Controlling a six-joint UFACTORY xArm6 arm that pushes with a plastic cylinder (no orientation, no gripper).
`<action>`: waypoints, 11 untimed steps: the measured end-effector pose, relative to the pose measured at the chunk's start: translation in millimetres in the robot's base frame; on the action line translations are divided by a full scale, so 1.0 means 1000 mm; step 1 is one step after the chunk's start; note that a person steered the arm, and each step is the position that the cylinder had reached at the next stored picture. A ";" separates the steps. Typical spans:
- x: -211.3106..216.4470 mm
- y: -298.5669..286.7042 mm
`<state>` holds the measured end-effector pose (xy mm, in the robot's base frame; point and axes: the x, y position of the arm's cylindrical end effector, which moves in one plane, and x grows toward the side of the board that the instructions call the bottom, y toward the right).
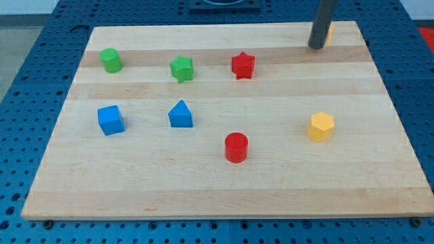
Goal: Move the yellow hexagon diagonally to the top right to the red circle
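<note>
Nearest, red circle (236, 147) sits left of yellow hexagon (321, 126); my tip (316, 47), holding nothing, stands well beyond.

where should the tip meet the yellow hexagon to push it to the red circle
Probably the yellow hexagon's side face toward the view's right, since the red circle lies to its left and slightly lower. My tip is now near the board's top right, beside another yellow block.

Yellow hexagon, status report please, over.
My tip at the view's top right, beside a partly hidden yellow block. Yellow hexagon untouched, at the view's right of the red circle. Nothing between them.
</note>
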<state>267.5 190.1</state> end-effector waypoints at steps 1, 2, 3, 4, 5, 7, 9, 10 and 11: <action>-0.017 0.008; -0.020 0.012; 0.029 0.024; 0.104 0.072; 0.175 0.091; 0.232 0.044; 0.259 -0.016; 0.231 -0.016; 0.191 -0.016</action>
